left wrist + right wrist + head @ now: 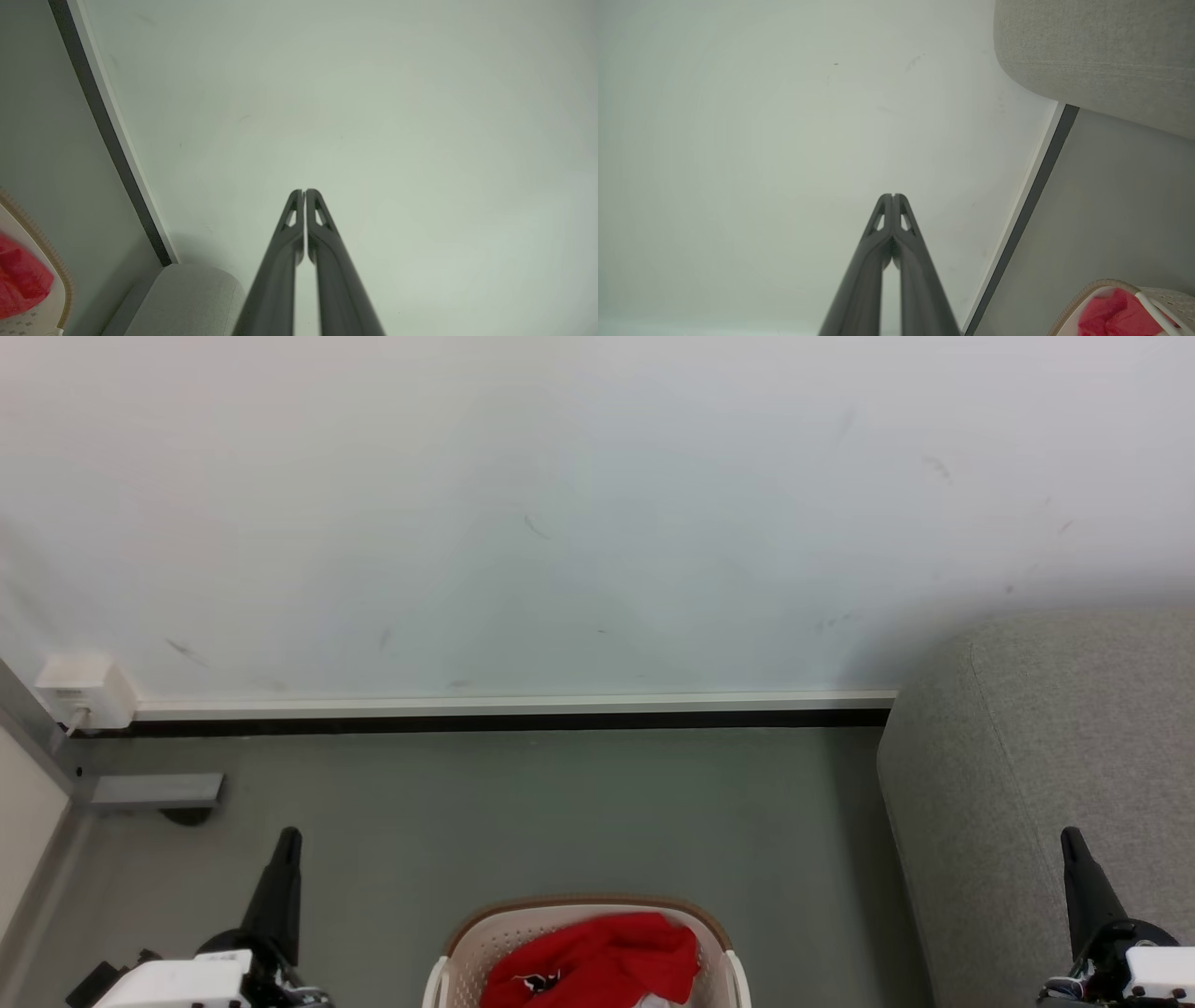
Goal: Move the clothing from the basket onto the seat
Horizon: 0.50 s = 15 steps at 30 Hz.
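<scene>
Clothing [597, 957] of soft bright red fabric, bunched loose inside the oval cream-white perforated plastic basket [579, 907] with brown woven-look rim, at the bottom middle of the head view, between the two arms.

Left hand [288, 840]: two long dark fingers pressed together into one point, clenched on nothing, poised over the grey floor [560, 803] at lower left, well apart from the basket. Fingertips meeting in the left wrist view too, against pale wall. Right hand [1071, 840]: likewise clenched and empty, at lower right, seen against the large grey fabric-upholstered seat [1046, 756]; tips touching in the right wrist view.

Small black-and-white mark [540, 980] on the red cloth, toward the basket's left side, too small to read. Scrap of white showing under the red at the bottom edge.

Basket's far rim facing bare floor. Seat's rounded edge and visible seam to the right of the basket, a strip of floor between them. White skirting strip [513, 705] with a dark line beneath, along the foot of the scuffed white wall [560, 523], passing behind the seat's rounded corner. White wall box [84, 691] with a cable at far left, grey metal plate [154, 791] on the floor below it. Wide open floor from basket to wall, and from the left hand across to the seat.
</scene>
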Motion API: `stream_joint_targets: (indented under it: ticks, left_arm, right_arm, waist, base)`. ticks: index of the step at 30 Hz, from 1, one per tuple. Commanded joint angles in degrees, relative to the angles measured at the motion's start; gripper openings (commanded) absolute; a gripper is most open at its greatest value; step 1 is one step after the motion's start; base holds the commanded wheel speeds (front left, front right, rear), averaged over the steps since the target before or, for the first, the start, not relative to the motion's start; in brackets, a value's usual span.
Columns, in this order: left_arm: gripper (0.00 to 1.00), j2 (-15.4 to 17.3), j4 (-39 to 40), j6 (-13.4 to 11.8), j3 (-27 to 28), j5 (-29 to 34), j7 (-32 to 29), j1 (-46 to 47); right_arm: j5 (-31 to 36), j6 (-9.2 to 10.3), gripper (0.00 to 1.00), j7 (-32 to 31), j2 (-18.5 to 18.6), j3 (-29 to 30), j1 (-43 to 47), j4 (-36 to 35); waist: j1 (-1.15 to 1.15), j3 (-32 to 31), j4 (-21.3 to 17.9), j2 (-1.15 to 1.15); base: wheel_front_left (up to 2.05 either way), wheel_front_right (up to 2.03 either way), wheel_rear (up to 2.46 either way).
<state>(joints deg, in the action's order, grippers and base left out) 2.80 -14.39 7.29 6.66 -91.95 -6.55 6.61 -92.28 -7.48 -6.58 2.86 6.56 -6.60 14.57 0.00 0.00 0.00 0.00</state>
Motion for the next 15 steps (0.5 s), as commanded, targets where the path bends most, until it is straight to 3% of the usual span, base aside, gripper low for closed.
stream_joint_targets:
  ticks: [1,15]
  left_arm:
    - [0.0,0.1,0.2,0.3,0.1,-0.7,-0.3,0.3]
    - [0.0,0.1,0.1,0.3,0.1,-0.7,-0.3,0.3]
  right_arm:
    - [-0.1,-0.04,0.0,-0.2,0.0,0.2,-0.4,-0.3]
    - [-0.1,-0.04,0.0,-0.2,0.0,0.2,-0.4,-0.3]
  waist:
    - [0.0,0.0,0.0,0.0]
    - [0.0,0.0,0.0,0.0]
  base:
    - [0.0,0.0,0.0]
    - [0.0,0.0,0.0]
